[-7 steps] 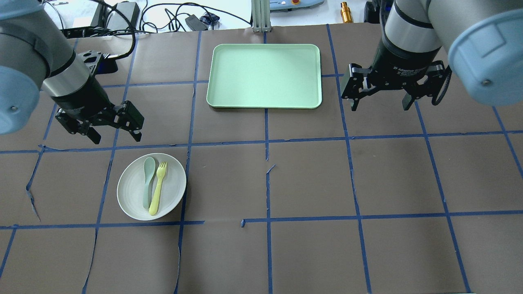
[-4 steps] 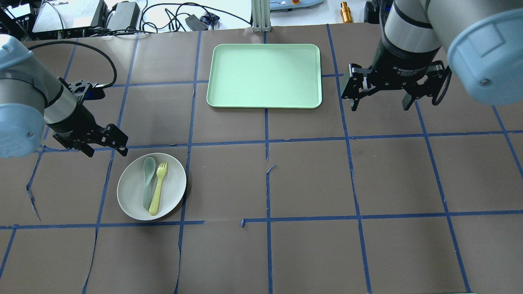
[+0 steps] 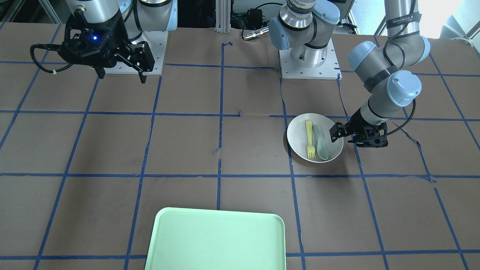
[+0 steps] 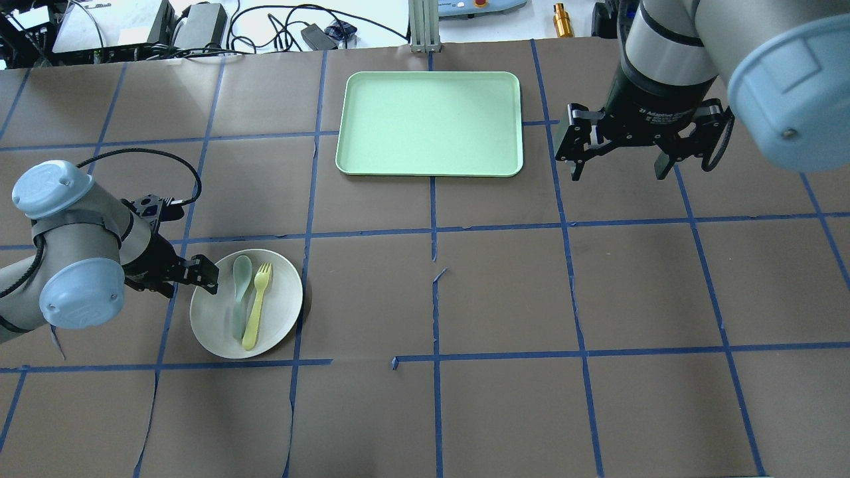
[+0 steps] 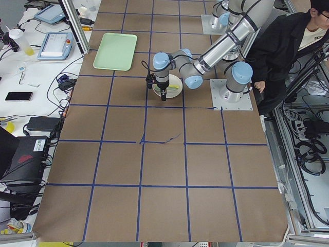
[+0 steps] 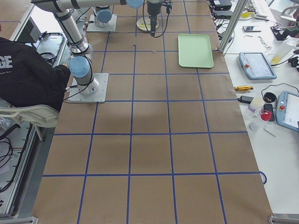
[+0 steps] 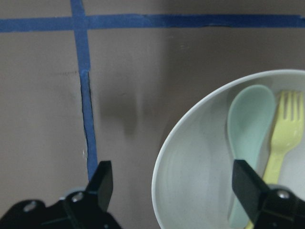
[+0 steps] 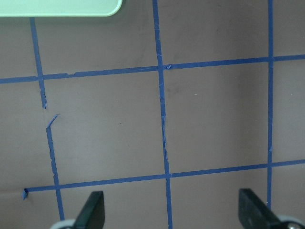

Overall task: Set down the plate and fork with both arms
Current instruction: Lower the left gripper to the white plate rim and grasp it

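The white plate sits on the table's left side, right of the middle in the front view. In it lie the pale-yellow fork and a grey-green spoon, side by side. My left gripper is open and low at the plate's left rim. In the left wrist view one finger is over the plate and the other outside it, with the rim between them. The fork shows there too. My right gripper is open and empty, high to the right of the tray.
A mint-green tray lies at the table's far middle, at the bottom of the front view. Blue tape lines grid the brown table cover. Cables and devices lie beyond the far edge. A person in black sits by the robot's base.
My left arm has swung down and toward me, from behind the plate to its left rim. The right arm has not moved.
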Controlling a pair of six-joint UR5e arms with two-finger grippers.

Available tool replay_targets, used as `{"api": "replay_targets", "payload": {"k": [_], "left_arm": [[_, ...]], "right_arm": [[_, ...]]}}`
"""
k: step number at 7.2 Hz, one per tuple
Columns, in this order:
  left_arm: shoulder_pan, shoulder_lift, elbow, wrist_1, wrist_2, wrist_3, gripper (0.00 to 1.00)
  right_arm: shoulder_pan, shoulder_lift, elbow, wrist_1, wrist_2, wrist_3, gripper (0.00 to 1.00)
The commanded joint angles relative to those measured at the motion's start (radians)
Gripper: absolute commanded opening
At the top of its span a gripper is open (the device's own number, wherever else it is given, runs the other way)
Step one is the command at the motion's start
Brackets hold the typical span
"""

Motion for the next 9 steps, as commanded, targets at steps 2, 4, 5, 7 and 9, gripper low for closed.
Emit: {"api": "replay_targets", "payload": {"k": [2,4,5,7,9], "left_arm": [[0.018,-0.005,-0.020,-0.004,0.005,-0.021,0.00],[0.018,-0.005,-0.012,-0.007,0.003,-0.046,0.00],[0.018,-0.005,0.006,-0.008,-0.007,-0.045,0.00],[0.020,-0.008,0.118,-0.159,-0.117,-0.037,0.00],[0.012,-0.029,0.260,-0.369,-0.226,-0.046,0.00]], "right_arm": [[0.000,-0.002,0.000,0.001,0.000,0.000,1.00],[0.000,-0.002,0.000,0.001,0.000,0.000,1.00],[0.000,-0.002,0.000,0.001,0.000,0.000,1.00],[0.000,-0.001,0.000,0.001,0.000,0.000,1.00],[0.000,-0.001,0.000,0.001,0.001,0.002,1.00]]}}
